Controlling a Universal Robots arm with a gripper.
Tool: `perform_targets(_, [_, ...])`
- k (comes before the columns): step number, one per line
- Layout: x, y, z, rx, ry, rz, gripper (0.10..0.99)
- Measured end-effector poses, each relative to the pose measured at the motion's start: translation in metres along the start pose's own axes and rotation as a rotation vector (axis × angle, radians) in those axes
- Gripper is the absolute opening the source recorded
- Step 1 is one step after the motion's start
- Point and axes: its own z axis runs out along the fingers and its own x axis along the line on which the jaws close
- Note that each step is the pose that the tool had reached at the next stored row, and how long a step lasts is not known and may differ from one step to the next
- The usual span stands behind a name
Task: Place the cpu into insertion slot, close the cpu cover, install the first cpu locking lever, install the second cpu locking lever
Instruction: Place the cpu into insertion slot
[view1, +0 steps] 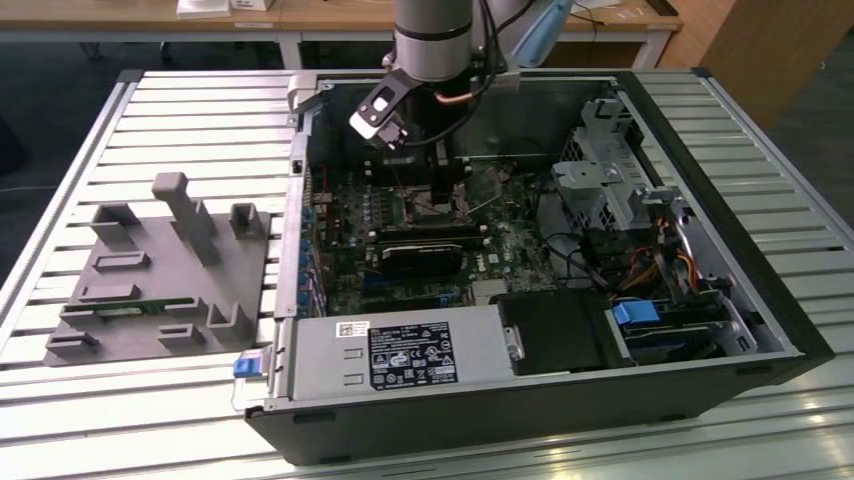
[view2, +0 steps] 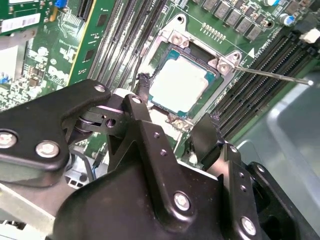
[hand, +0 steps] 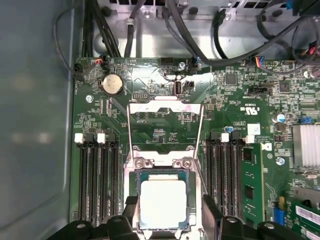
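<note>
The computer case (view1: 534, 400) lies open on the slatted worktop (view1: 174, 110), with a grey holder block (view1: 160, 270) beside it at the exterior view's left. Black memory slots (hand: 95, 175) crowd both sides of the socket (hand: 163, 172), and cables (hand: 175, 30) loop beyond the board. The arm (view1: 434, 40) reaches straight down into the case. The tool (view2: 174, 106) is released, its fingers (view2: 142, 87) spread either side of the chip (hand: 162, 202). The chip sits in the socket, and the cover (hand: 165, 107) stands open behind it.

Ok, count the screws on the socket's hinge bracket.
2 screws, one at each end of the bracket, between cpu and open cpu cover. The pincer may hide others.
</note>
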Motion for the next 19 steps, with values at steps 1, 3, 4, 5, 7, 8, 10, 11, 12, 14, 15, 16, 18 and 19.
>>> perform_targets(1, [0.0000,0.0002,-0.0020,0.000,0.0000,0.000,0.612])
perform_targets(3, [-0.0001,0.0005,-0.0058,0.000,-0.0002,0.000,0.612])
perform_targets(4, [-0.0002,0.0007,-0.0076,0.000,-0.0002,0.000,0.612])
perform_targets(5, [-0.0002,0.0009,-0.0092,0.000,-0.0002,0.000,0.612])
perform_targets(7, [-0.0002,0.0010,-0.0100,0.000,-0.0005,0.000,0.612])
perform_targets(8, [-0.0002,0.0010,-0.0100,0.000,-0.0006,0.000,0.612])
perform_targets(10, [-0.0002,0.0010,-0.0100,0.000,-0.0006,0.000,0.612])
perform_targets(11, [-0.0002,0.0009,-0.0101,0.000,-0.0007,0.000,0.612])
perform_targets(12, [-0.0002,0.0009,-0.0100,0.000,-0.0007,0.000,0.612])
perform_targets(14, [-0.0003,0.0009,-0.0101,0.000,-0.0007,0.000,0.596])
perform_targets(15, [-0.0003,0.0009,-0.0101,0.000,-0.0007,0.000,0.533])
perform_targets(16, [-0.0002,0.0009,-0.0101,0.000,-0.0007,0.000,0.533])
perform_targets(18, [-0.0003,0.0009,-0.0101,0.000,-0.0008,0.000,0.416])
perform_targets(19, [-0.0003,0.0009,-0.0101,0.000,-0.0008,0.000,0.357])
